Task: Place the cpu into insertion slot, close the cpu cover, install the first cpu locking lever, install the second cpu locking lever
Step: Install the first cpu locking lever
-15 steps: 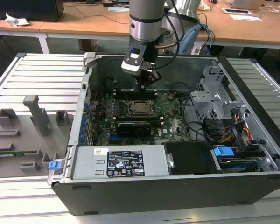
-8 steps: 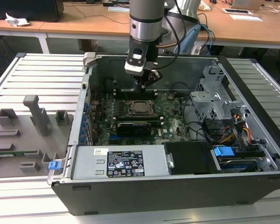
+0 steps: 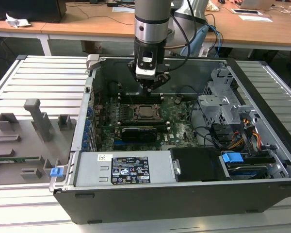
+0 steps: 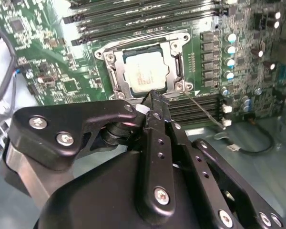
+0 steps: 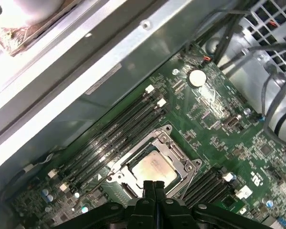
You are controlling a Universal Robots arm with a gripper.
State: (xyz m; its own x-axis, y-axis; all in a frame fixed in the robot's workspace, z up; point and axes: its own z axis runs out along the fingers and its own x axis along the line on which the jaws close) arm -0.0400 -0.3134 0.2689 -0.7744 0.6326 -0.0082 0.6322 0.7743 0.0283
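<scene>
As the cpu [image 4: 142,71] lies in the insertion slot [image 4: 118,78] beneath the closed cpu cover [image 4: 168,51], we judge a locking lever [image 4: 205,109] is next. Our claw [image 4: 152,95], pinched narrow and empty, hovers at the cover's edge and must press that thin wire squarely.

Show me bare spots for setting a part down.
Free: slatted table at the exterior view's left, bordered by the grey fixture tray and the computer case. Crowded: motherboard under the claw, and the cabled drive bay.
</scene>
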